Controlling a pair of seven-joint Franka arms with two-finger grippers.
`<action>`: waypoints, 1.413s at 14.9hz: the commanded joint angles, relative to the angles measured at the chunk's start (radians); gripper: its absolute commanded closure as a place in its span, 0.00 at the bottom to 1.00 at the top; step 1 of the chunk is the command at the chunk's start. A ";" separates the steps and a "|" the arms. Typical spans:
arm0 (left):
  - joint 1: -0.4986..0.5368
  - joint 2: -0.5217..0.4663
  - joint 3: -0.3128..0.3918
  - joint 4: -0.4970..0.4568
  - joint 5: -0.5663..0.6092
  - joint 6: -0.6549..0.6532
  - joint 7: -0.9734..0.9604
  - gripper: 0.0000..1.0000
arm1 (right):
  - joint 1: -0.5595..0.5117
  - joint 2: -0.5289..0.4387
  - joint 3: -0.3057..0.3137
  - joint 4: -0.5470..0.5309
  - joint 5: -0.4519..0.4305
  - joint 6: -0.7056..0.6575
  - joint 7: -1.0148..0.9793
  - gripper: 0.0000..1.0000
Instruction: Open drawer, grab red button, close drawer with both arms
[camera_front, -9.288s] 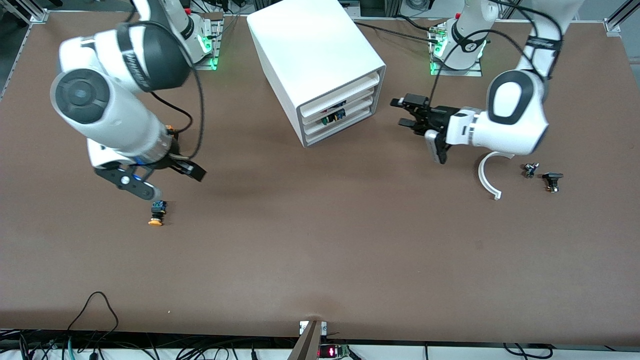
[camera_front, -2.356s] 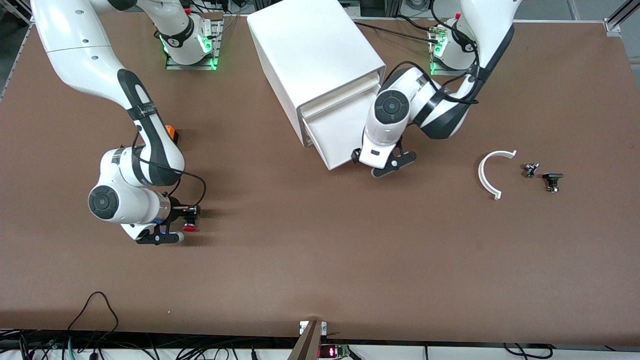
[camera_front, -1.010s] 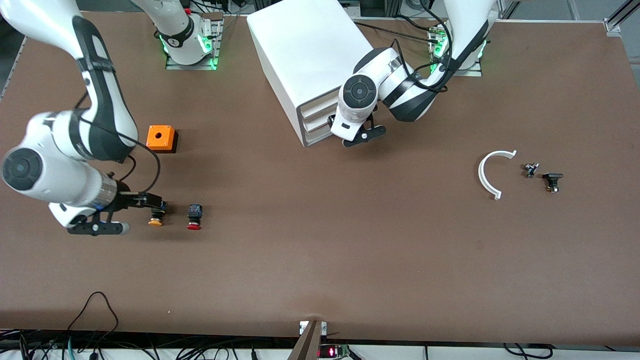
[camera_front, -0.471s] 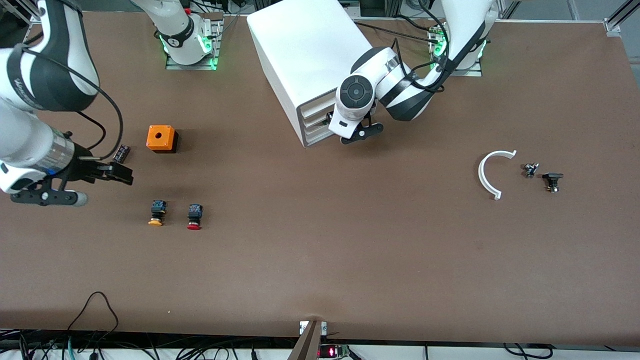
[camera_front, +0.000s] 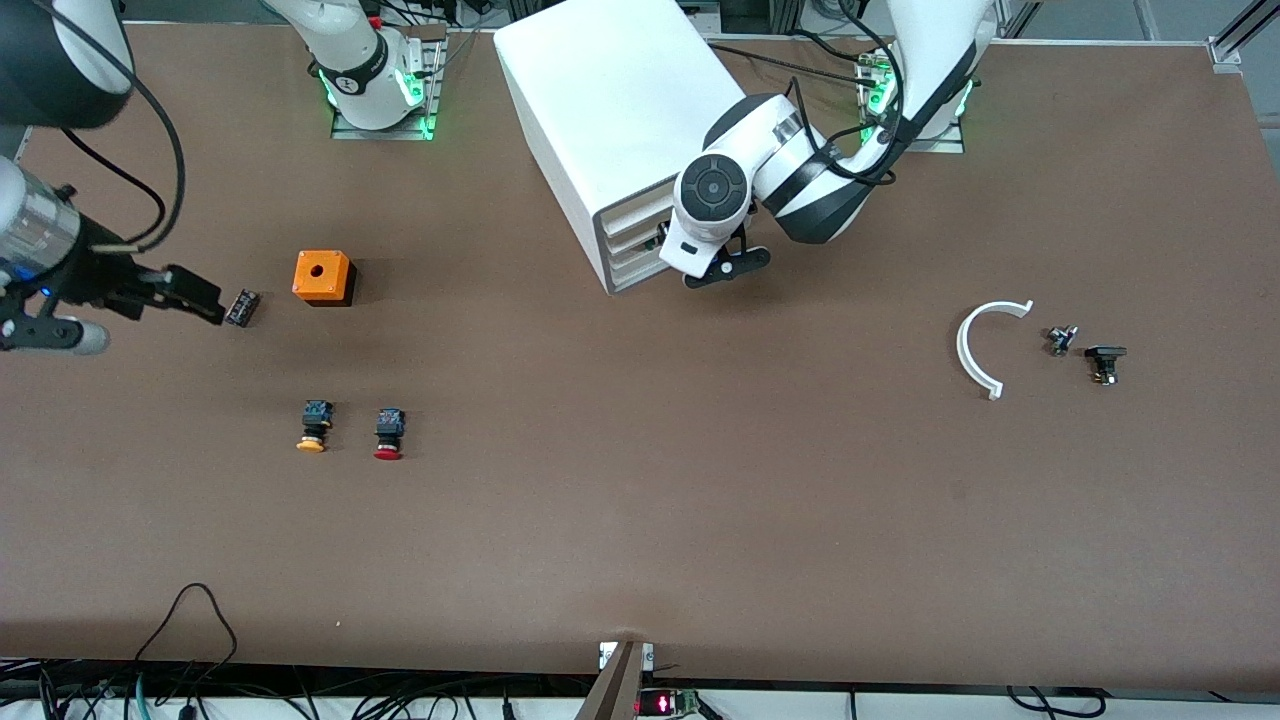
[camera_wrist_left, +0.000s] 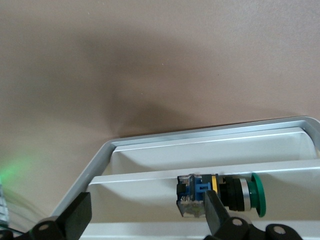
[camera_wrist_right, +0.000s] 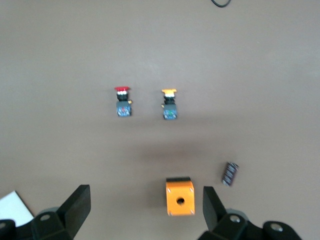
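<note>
The red-capped button (camera_front: 388, 436) (camera_wrist_right: 122, 102) lies on the table toward the right arm's end, beside a yellow-orange-capped one (camera_front: 314, 427) (camera_wrist_right: 169, 105). My right gripper (camera_front: 200, 295) (camera_wrist_right: 145, 207) hangs open and empty over the table by the orange box, well apart from the button. The white cabinet (camera_front: 620, 110) has all three drawers pushed in flush; the drawer (camera_front: 635, 240) (camera_wrist_left: 150, 177) fronts face the front camera. My left gripper (camera_front: 672, 250) (camera_wrist_left: 145, 220) is open right at those fronts, holding nothing. A green-capped button (camera_wrist_left: 225, 195) shows inside one drawer.
An orange box with a hole (camera_front: 323, 277) (camera_wrist_right: 180, 196) and a small black component (camera_front: 241, 307) (camera_wrist_right: 229, 174) lie under the right gripper. Toward the left arm's end lie a white arc (camera_front: 985, 345) and two small dark parts (camera_front: 1060, 340) (camera_front: 1104, 362).
The drawer that stood open is pushed in. The right gripper left the red button on the table, then rose and drew away toward the table's end. The left gripper stays at the cabinet.
</note>
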 joint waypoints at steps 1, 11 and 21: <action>0.059 -0.014 -0.010 0.077 -0.006 -0.099 0.095 0.00 | -0.012 0.005 0.025 0.089 -0.030 -0.093 0.046 0.01; 0.338 -0.144 0.009 0.303 0.091 -0.381 0.670 0.00 | 0.008 0.003 0.034 0.238 -0.060 -0.233 0.051 0.01; 0.154 -0.440 0.532 0.199 0.089 -0.259 1.175 0.00 | 0.014 -0.041 0.051 0.232 -0.024 -0.236 0.048 0.01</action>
